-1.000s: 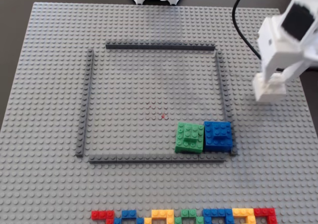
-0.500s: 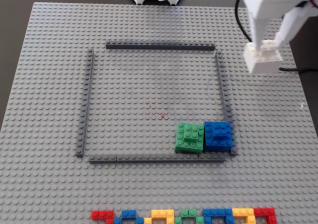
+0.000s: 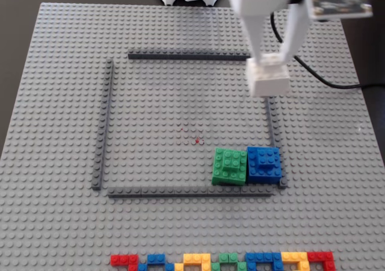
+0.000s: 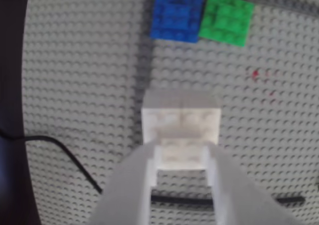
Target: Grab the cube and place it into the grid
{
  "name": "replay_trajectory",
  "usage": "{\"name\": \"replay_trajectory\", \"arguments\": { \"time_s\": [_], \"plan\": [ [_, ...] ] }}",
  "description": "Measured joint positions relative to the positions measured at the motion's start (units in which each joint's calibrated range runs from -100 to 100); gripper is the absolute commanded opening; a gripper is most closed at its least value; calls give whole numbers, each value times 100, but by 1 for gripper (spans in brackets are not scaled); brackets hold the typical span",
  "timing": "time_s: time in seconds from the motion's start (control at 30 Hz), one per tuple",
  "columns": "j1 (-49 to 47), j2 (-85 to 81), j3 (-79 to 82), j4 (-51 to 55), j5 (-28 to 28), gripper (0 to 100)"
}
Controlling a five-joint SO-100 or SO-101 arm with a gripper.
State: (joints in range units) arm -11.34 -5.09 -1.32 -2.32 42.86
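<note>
Held clear of the baseplate, the cube (image 3: pixel 269 79) hangs upright and squarish, with no clear long axis, over the grid's (image 3: pixel 106 121) far right corner. Its raised top brick is pinched by the gripper (image 3: pixel 272 59), whose fingers reach down from the far side. Green block (image 3: pixel 230 166) and blue block (image 3: pixel 263 163) sit touching in the near right corner.

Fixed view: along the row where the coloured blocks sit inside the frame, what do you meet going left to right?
Left grid strip → green block → blue block, touching the green one.
</note>
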Motion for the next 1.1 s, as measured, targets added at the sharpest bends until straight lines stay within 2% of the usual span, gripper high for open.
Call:
{"name": "replay_trajectory", "arguments": {
  "time_s": [0.4, 0.67, 1.1],
  "plan": [
    [838, -483, 1086, -537, 454, 3],
    [1152, -543, 2030, -1299, 635, 2],
    [1232, 322, 1906, -1661, 659, 2]
  ]
}}
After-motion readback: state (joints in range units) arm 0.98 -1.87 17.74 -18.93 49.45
